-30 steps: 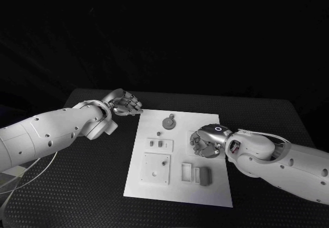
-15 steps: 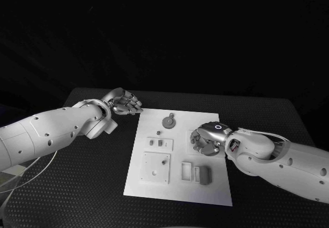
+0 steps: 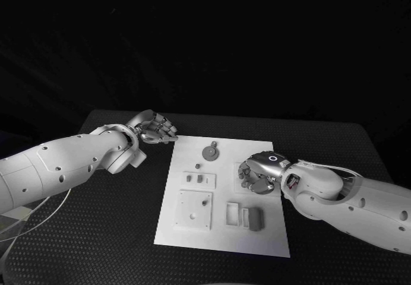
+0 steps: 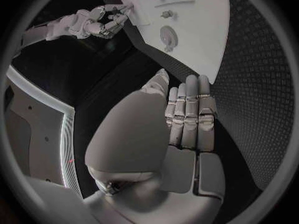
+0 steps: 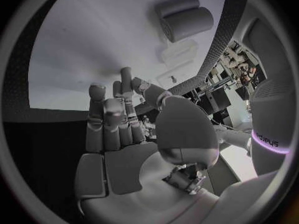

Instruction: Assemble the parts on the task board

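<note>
1. Left hand (image 3: 154,129) sits off the task board (image 3: 193,237), just beside its far left corner, over bare black table (image 3: 94,237).
2. Right hand (image 3: 257,176) hangs over the board's right-middle area, blocking approach there.
3. Raised obstacles on the board: round part (image 3: 211,153) at far centre, square plate (image 3: 194,210) and upright blocks (image 3: 243,217) nearer.
4. The board's near strip lies bare.

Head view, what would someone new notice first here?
The white task board in the middle of the black table, with small grey parts on it. The right hand hangs over the board's right side, fingers curled, holding nothing that I can see. The left hand sits just off the board's far left corner.
</note>
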You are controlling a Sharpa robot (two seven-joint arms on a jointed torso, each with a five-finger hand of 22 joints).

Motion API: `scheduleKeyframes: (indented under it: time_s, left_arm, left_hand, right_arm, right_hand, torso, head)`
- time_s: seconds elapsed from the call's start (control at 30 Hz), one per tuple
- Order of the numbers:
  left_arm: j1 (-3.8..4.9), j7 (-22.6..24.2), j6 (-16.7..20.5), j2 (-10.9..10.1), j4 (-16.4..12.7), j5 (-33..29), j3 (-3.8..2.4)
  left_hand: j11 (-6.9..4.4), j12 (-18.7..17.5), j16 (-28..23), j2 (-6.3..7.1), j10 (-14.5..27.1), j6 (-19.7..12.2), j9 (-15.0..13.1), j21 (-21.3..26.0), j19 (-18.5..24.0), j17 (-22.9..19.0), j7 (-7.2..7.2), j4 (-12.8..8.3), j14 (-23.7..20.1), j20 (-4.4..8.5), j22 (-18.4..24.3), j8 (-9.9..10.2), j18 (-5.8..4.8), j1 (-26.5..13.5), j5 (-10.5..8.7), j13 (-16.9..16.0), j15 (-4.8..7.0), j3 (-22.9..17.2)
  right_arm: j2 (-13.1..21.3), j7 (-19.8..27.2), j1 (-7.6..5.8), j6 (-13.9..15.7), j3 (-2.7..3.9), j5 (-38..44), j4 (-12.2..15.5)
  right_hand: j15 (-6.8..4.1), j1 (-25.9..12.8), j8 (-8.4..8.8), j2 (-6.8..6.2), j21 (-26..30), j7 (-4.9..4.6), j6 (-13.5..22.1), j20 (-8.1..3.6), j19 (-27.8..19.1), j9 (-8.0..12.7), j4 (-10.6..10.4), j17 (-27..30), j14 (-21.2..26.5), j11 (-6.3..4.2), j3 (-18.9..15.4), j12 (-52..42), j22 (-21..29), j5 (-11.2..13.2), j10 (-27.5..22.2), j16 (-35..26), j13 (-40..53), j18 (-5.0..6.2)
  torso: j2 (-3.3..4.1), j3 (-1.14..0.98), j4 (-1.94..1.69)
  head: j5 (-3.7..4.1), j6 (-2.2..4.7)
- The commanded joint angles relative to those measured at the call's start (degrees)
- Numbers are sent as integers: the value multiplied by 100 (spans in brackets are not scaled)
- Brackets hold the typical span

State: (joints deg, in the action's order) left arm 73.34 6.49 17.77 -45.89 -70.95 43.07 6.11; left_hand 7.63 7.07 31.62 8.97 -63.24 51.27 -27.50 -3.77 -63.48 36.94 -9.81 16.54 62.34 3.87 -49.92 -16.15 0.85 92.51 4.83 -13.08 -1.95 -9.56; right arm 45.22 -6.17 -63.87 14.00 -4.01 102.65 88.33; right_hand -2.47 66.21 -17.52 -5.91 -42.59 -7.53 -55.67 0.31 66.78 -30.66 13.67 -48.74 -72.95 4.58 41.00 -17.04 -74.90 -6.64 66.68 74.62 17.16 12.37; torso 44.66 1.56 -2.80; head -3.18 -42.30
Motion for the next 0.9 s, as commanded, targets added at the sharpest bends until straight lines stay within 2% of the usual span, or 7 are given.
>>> scheduleKeyframes:
  time_s: [0.03, 0.2, 0.37, 0.57, 0.9]
  left_arm:
    - [4, 25, -26, 4, -15, 4, -3]
    - [4, 23, -28, 1, -17, 4, -3]
    - [4, 28, -29, 4, -19, 4, -3]
    - [4, 31, -29, 5, -17, 4, -3]
    - [4, 30, -31, 4, -12, 4, -3]
  left_hand:
    - [10, 30, -24, -38, 42, -28, -6, -24, -24, 10, 5, -1, 32, -10, 8, 16, 65, 14, 22, 9, 8, -19]
    - [11, 31, -29, -36, 43, -31, -5, -24, -23, 16, 4, 1, 33, -11, 9, 18, 65, 11, 21, 10, 8, -19]
    - [11, 31, -31, -35, 44, -32, -5, -24, -23, 19, 3, 1, 34, -11, 10, 18, 64, 10, 21, 11, 8, -19]
    - [11, 32, -34, -37, 44, -31, -5, -25, -24, 23, 4, 1, 35, -10, 11, 18, 65, 10, 21, 12, 8, -21]
    - [11, 33, -40, -39, 45, -28, -6, -25, -25, 30, 5, 0, 38, -10, 12, 17, 65, 12, 21, 14, 8, -24]
  right_arm:
    - [8, -25, 2, -8, 1, 15, -3]
    - [13, -19, 2, -83, 1, -67, -3]
    - [29, -14, 2, -120, 1, -100, 33]
    - [34, -10, 2, -113, 1, -108, 41]
    - [45, 9, 6, -83, 1, -108, 76]
  right_hand:
    - [-26, -48, 26, -96, -21, -43, 32, -18, 18, 15, 12, -4, 19, -97, 26, 27, -119, 12, 75, -36, 3, 263]
    - [66, -169, 177, -391, -1, -151, 279, -2, -10, 91, -77, -7, 48, -3, 27, 150, -112, 14, -146, -59, -32, 263]
    - [85, -226, 232, -542, 4, -193, 377, 4, -19, 130, -174, -14, 66, 19, 18, 168, -113, 17, -183, -61, -29, 263]
    - [97, -233, 246, -588, 4, -194, 407, 3, -19, 144, -220, -17, 70, 31, 22, 190, -114, 17, -221, -61, -34, 263]
    - [92, -176, 217, -524, -5, -192, 364, -10, -7, 142, -243, -25, 61, 26, 46, 176, -117, 17, -198, -49, -20, 263]
  torso:
    - [-2, 4, -1]
    - [-2, 4, 1]
    - [-1, 4, -4]
    - [-1, 2, 1]
    - [0, 0, -1]
  head:
    - [-1, 2]
    - [4, 2]
    - [11, -1]
    - [13, 9]
    - [20, 6]
